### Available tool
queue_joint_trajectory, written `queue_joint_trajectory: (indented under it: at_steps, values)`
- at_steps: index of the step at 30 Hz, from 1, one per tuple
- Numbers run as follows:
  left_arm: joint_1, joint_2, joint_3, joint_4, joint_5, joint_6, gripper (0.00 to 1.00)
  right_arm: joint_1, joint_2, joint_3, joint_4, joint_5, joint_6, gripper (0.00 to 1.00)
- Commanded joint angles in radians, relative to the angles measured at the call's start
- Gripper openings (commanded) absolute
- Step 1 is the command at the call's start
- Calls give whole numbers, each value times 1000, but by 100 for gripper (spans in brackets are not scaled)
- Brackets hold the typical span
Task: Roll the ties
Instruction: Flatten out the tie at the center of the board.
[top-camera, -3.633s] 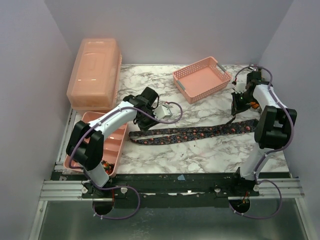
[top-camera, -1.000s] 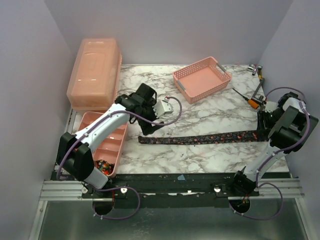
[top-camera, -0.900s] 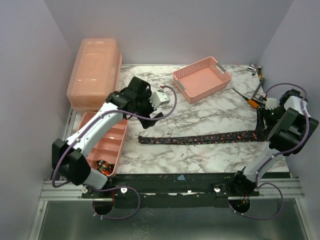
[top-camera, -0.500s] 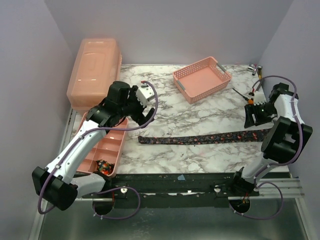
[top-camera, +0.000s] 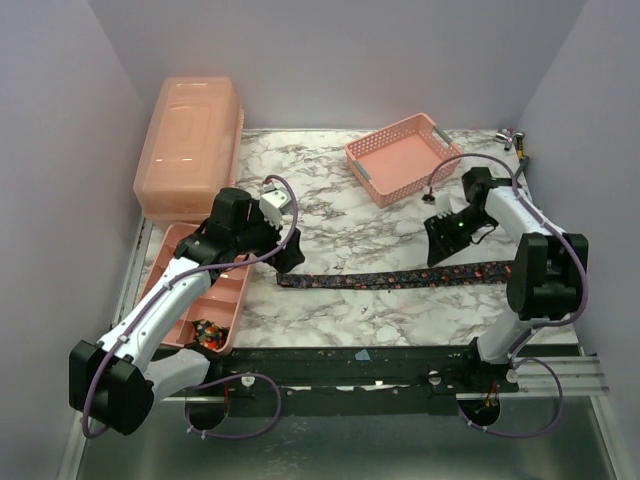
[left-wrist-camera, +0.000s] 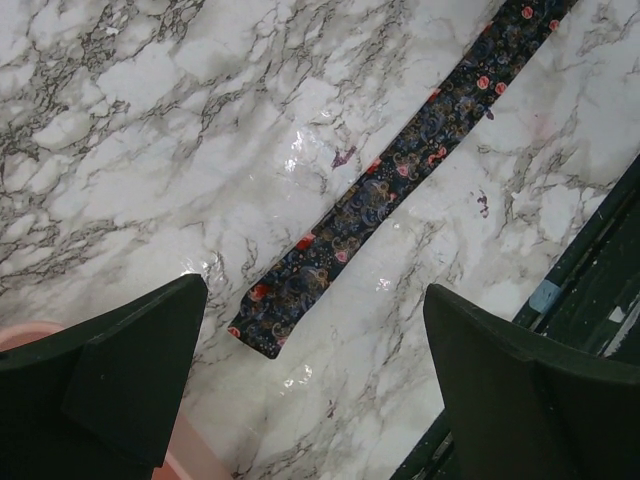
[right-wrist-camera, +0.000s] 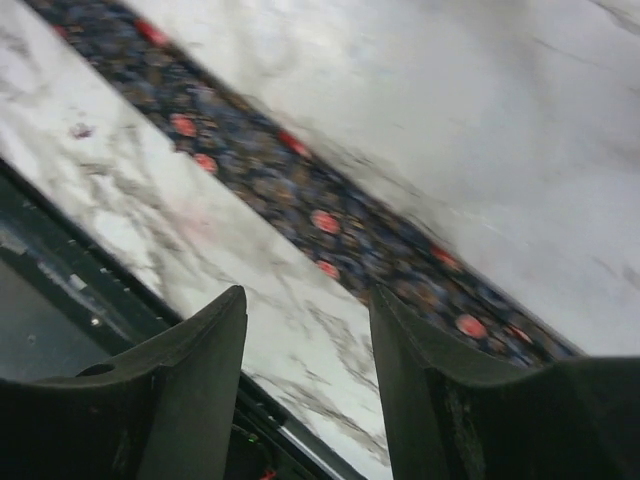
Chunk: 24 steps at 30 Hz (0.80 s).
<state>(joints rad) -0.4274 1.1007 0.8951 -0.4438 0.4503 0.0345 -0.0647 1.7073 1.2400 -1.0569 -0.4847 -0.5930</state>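
Observation:
One tie (top-camera: 395, 276), dark with small red dots, lies flat and unrolled as a long strip across the marble table (top-camera: 330, 215). My left gripper (top-camera: 291, 258) hangs open high above the tie's left end, holding nothing. In the left wrist view the tie (left-wrist-camera: 400, 165) runs diagonally, its blunt end between the wide-spread fingers (left-wrist-camera: 120, 370) of that left gripper (left-wrist-camera: 315, 292). My right gripper (top-camera: 438, 243) hovers open over the tie's right part. In the right wrist view, the tie (right-wrist-camera: 300, 205) crosses ahead of the right gripper (right-wrist-camera: 305, 297), with bare marble between the fingers.
A pink mesh basket (top-camera: 403, 158) stands at the back centre. A lidded pink box (top-camera: 188, 140) sits back left, with a pink compartment tray (top-camera: 222, 290) in front holding small items. Tools (top-camera: 514, 140) lie at the back right corner. A dark rail (top-camera: 400, 365) borders the near edge.
The tie was drawn straight and let go. The left gripper lifted and stayed above the tie's left end. The right gripper swung from the right end leftward over the tie.

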Motion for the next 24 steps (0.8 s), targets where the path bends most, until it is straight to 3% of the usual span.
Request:
queue_joint_trajectory:
  at_steps: [1, 7, 13, 24]
  values:
    - [27, -31, -5, 3, 103, -62, 99, 138, 18, -21, -22, -162, 43, 53]
    - [30, -54, -24, -59, 80, 2, 98, 272, 118, -23, 101, -207, 165, 44]
    - [40, -52, -4, -151, 69, 60, 98, 272, 199, -33, 109, -172, 156, 36]
    - [54, -51, -42, -109, 96, 42, 98, 254, 150, -62, 80, -24, 133, 35]
